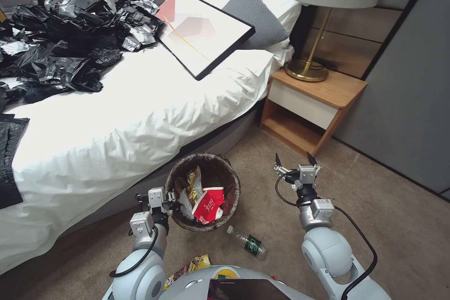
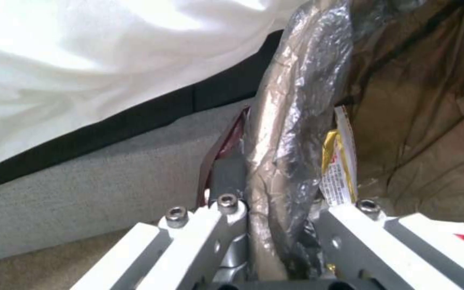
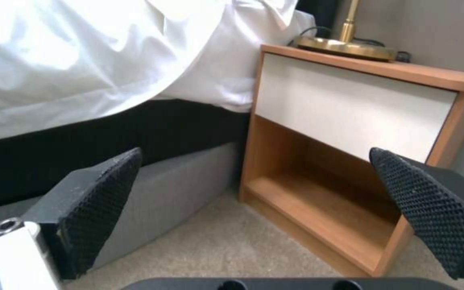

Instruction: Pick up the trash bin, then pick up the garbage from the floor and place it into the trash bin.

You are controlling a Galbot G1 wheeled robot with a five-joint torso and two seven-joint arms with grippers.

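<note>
I stand on tan carpet (image 1: 398, 225) beside a bed (image 1: 140, 117) strewn with black bags (image 1: 61, 51); my right gripper (image 1: 296, 160), jaws spread wide and holding nothing, points at a wooden nightstand (image 1: 323, 98) carrying a brass lamp (image 1: 309, 68). My left gripper (image 1: 172, 200) is clamped on the near rim of the bin (image 1: 232, 183), which holds a red-and-white wrapper (image 1: 208, 204) and a yellow bag (image 1: 194, 183) whose print I cannot read. A green-labelled bottle (image 1: 248, 243) lies on the floor between my grippers, nearer me.
</note>
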